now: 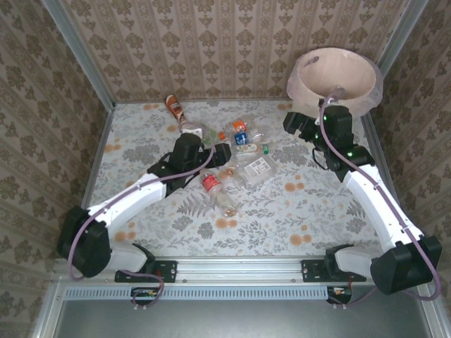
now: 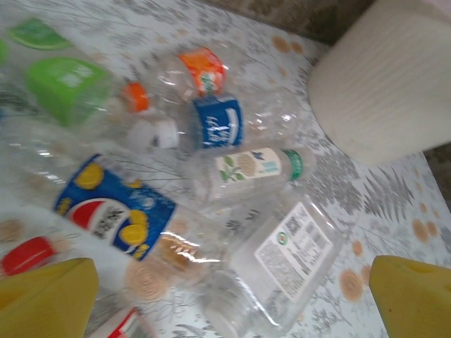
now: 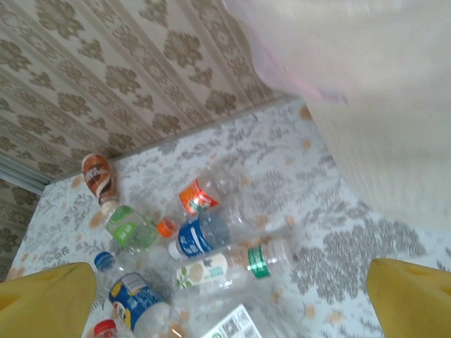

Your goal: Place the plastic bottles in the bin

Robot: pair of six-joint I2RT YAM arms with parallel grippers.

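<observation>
Overhead view. The bin (image 1: 304, 81) stands at the far right corner of the tabletop (image 1: 282, 218). The plastic bottles (image 1: 243, 151) lie in a loose heap on the tabletop, left of the bin and nearer to me. A brown bottle (image 1: 174, 105) lies apart from the heap, far left of the bin by the back wall. A red-labelled bottle (image 1: 211, 182) lies at the edge of the heap away from the bin. My left hand (image 1: 224, 156) is at the side of the heap farthest from the bin. My right hand (image 1: 294, 125) hangs just in front of the bin, between it and the heap.

Left wrist view. My left fingers (image 2: 49, 296) stand wide apart: open, gripping nothing. Below them lies a flat clear bottle (image 2: 292, 250) with a white printed label, and beside it, farther from the bin, a blue-and-yellow-labelled bottle (image 2: 113, 211). Closer to the bin lie a green-banded bottle (image 2: 250, 169), a blue-labelled bottle (image 2: 217, 121) and an orange-labelled bottle (image 2: 201, 70). A green-labelled bottle (image 2: 67, 88) lies well apart from the bin. The bin's ribbed wall stands clear of the nearest bottle.

Right wrist view. My right fingers (image 3: 412, 299) are likewise wide apart: open, empty. The bin's wall is close by, with a thin pinkish bag (image 3: 296, 63) hanging over its rim. The heap lies left of the bin, with the brown bottle farthest from it.
</observation>
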